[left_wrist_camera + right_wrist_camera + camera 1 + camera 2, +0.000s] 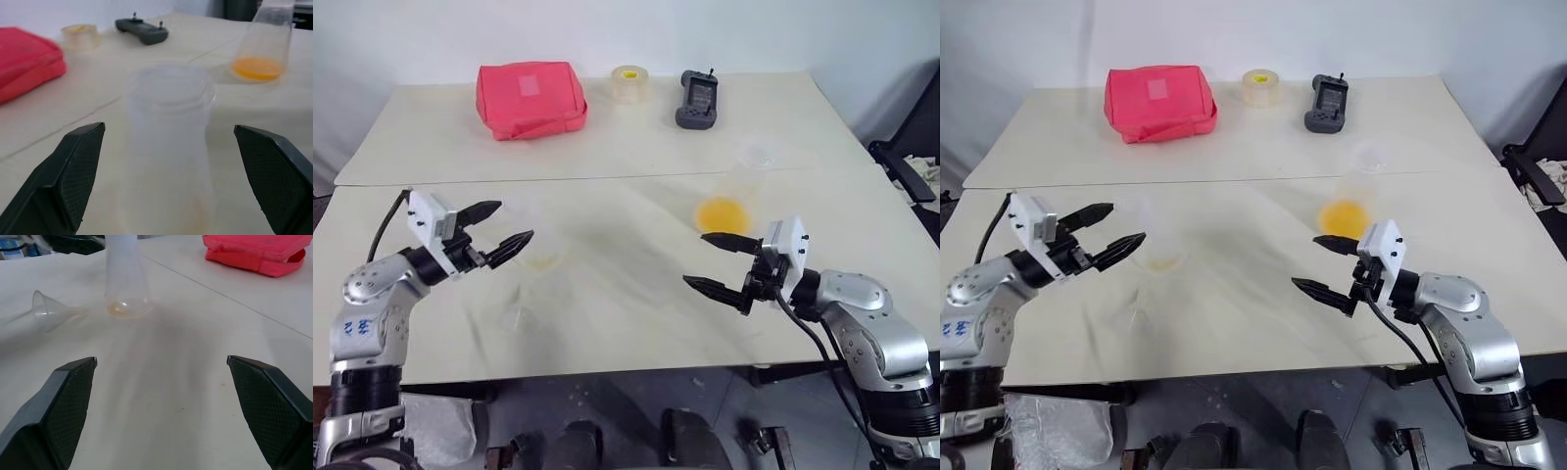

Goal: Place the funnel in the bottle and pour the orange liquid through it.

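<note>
Reaching over the near edge of the tabletop, the left gripper and the right gripper both hover with jaws wide apart and hold nothing. Nearest to them lies the funnel, tipped on its side on the tabletop, just beside the bottle. The bottle stands upright directly in front of the left jaws, between their tips in the left wrist view, with only a faint yellowish trace at its base. A little further, ahead of the right gripper, stands a clear cup holding the orange liquid at its bottom. At the far side rest a red pouch, a tape roll and a dark controller.

Judging from this, the task is at its first step: nothing is grasped yet. The next move probably calls for steadying the bottle and picking up the small funnel carefully, because it is light and may slip, then setting its spout in the neck.
</note>
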You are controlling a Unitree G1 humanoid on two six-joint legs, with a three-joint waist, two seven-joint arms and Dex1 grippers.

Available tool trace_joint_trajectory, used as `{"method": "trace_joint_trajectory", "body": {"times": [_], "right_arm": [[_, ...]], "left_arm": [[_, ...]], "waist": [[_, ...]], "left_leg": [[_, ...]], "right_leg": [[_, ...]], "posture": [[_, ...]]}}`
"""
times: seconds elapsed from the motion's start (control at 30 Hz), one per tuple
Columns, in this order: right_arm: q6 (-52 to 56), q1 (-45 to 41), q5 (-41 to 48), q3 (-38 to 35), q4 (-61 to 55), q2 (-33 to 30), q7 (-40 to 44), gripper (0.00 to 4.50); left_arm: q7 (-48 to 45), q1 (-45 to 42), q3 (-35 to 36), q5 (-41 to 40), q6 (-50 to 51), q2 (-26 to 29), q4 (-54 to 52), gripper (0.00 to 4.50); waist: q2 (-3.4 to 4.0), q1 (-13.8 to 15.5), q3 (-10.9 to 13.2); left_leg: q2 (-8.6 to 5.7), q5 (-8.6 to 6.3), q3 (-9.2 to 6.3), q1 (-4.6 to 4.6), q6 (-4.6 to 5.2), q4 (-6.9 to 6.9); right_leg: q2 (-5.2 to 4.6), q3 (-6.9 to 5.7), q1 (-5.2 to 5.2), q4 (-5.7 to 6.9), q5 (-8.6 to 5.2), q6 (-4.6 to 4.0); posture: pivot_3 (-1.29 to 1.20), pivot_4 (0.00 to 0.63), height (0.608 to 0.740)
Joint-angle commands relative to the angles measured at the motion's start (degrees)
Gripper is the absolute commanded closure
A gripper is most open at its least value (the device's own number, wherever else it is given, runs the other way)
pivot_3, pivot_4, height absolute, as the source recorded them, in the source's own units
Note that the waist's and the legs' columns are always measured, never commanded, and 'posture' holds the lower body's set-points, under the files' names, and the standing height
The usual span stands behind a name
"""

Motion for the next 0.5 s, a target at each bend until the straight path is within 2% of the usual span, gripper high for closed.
{"method": "trace_joint_trajectory", "body": {"times": [0.03,0.07,0.17,0.33,0.5], "right_arm": [[-0.07,0.28,1.18,-0.98,-2.96,0.12,-1.01,0.02],[-0.01,0.40,1.21,-1.05,-3.16,0.11,-1.22,0.02],[-0.15,0.80,1.25,-1.34,-3.69,-0.22,-1.63,0.00],[0.54,0.86,2.47,-2.11,-4.57,-0.62,-2.15,0.00],[1.52,0.35,3.40,-2.48,-5.17,-1.29,-1.81,0.00]], "left_arm": [[-1.08,-3.49,-0.70,1.41,-3.26,-0.62,4.27,0.00],[-1.45,-4.33,-1.30,1.90,-3.63,-0.66,5.42,0.00],[-2.67,-5.20,-1.70,1.91,-4.47,-1.02,6.85,0.59],[-4.12,-6.55,-1.56,1.33,-4.97,-0.99,7.79,2.15],[-8.38,-9.87,-2.40,0.02,-4.52,-0.98,8.27,2.20]], "waist": [[0.00,-0.04,0.00],[0.00,-0.06,0.00],[0.00,-0.10,0.00],[-0.01,-0.01,0.00],[-0.01,0.12,0.01]], "left_leg": [[-0.02,0.00,0.02,0.00,0.00,0.01],[-0.03,0.00,0.03,0.00,0.00,0.01],[-0.04,0.00,0.04,0.00,0.00,0.02],[0.00,0.00,0.04,-0.01,0.00,0.05],[-0.01,0.00,0.04,-0.02,0.00,0.11]], "right_leg": [[0.01,0.00,-0.01,0.00,0.00,0.00],[0.02,0.00,-0.02,0.01,0.00,0.00],[0.05,0.01,-0.02,0.03,0.00,0.01],[0.03,0.01,-0.04,0.03,0.01,0.01],[0.03,0.02,-0.03,0.04,0.01,0.02]], "posture": [[0.00,0.150,0.740],[0.00,0.150,0.740],[0.00,0.150,0.740],[0.00,0.150,0.740],[0.00,0.150,0.740]]}}
